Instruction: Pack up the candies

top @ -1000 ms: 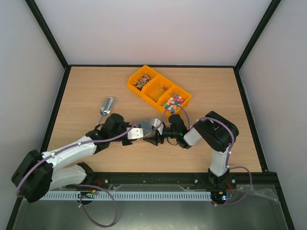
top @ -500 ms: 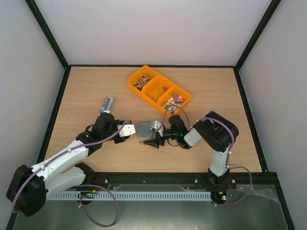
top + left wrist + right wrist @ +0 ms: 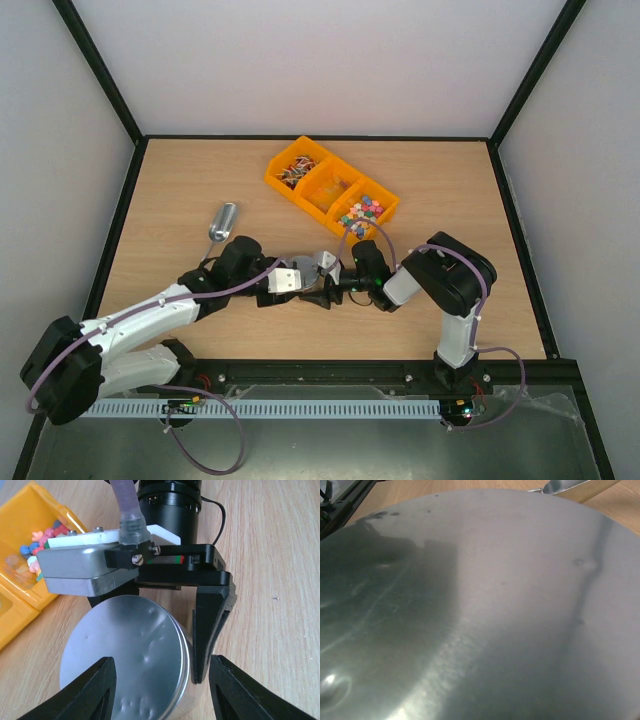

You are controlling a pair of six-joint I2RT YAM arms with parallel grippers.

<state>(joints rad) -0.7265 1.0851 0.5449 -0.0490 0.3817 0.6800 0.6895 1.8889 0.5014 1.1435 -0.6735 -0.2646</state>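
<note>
The candies lie in a yellow three-part bin (image 3: pixel 375 222): red-white-dark pieces (image 3: pixel 295 168), amber pieces (image 3: pixel 330 187) and pastel cubes (image 3: pixel 362 210), the cubes also in the left wrist view (image 3: pixel 42 535). A round silver tin with a dented lid (image 3: pixel 130 655) stands on the table and fills the right wrist view (image 3: pixel 480 605). My left gripper (image 3: pixel 165 680) is open, its fingers (image 3: pixel 102 685) on either side of the tin. My right gripper (image 3: pixel 320 285) holds the tin from the other side; one black finger (image 3: pixel 210 625) presses its wall, the other is hidden.
A silver metal scoop (image 3: pixel 222 220) lies on the table left of the bin, behind my left arm; its tip shows in the right wrist view (image 3: pixel 565 485). Black frame rails edge the wooden table (image 3: pixel 180 180).
Half a second ago my left gripper was drawn back to the left with the tin's lid in plain sight. It has moved right again and now straddles the tin. The right gripper has stayed put.
</note>
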